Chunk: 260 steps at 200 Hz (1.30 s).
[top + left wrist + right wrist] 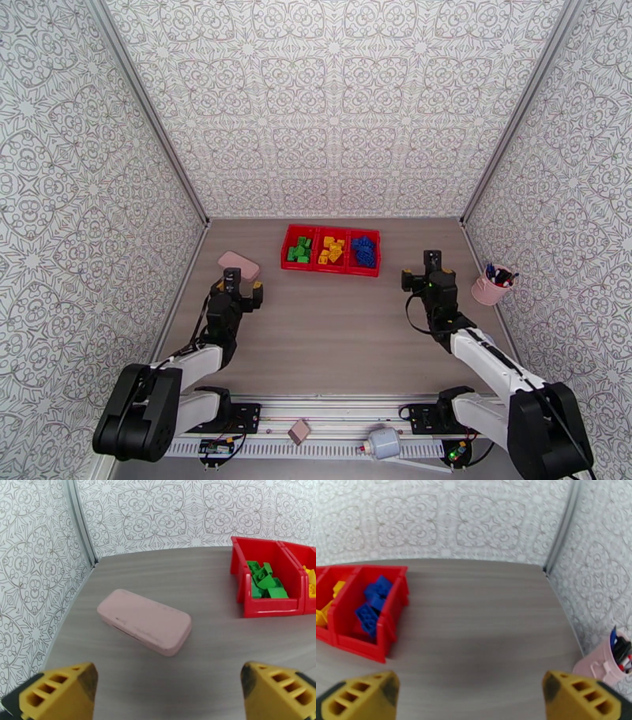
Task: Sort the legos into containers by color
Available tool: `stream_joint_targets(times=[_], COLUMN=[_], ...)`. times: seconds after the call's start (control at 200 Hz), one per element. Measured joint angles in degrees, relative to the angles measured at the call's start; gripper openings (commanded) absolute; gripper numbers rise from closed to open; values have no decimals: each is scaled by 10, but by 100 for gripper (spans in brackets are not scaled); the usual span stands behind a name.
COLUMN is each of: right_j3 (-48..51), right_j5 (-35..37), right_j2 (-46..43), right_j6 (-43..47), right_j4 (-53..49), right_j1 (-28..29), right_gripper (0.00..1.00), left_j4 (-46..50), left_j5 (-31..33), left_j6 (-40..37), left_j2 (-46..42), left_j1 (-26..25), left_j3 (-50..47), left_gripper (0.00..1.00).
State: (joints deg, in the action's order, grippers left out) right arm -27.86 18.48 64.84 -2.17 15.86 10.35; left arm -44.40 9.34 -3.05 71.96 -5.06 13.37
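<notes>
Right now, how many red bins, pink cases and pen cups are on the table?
red bins: 3
pink case: 1
pen cup: 1
Total: 5

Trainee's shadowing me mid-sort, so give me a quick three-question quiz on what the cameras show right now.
1. True or false: the left gripper and the right gripper both have their fingers spread, holding nothing.
2. Which legos fill the middle red bin? A green, B yellow, C blue.
3. Fill in: the pink case lies on the table ahead of the ___ gripper.
Key: 1 true. 2 B, the yellow legos. 3 left.
</notes>
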Motion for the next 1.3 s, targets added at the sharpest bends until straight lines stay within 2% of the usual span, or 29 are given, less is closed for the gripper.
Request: stream_joint_targets(times=[0.25, 0.465, 0.76, 0.93, 1.3], right_j3=[47, 44, 35, 34, 34], right_j5=[-39, -71, -120, -144, -158], right_j2=[70, 130, 200, 202, 202], right_j6=[-15, -8, 6, 5, 5], right_j4=[110, 157, 229, 243, 244], right_j1=[-49, -56, -82, -97, -98], right_gripper=[100, 100, 100, 100, 100], left_j4=[-71, -118, -103, -63, -33], left_j5=[-9, -18, -44, -70, -76], left_j6=[12, 23, 32, 44, 43], left_j2=[61, 146, 154, 154, 154], left_j1=[59, 70, 84, 105, 90], left_j3=[1, 17, 53, 80, 86], left_gripper=[100, 100, 100, 100, 100])
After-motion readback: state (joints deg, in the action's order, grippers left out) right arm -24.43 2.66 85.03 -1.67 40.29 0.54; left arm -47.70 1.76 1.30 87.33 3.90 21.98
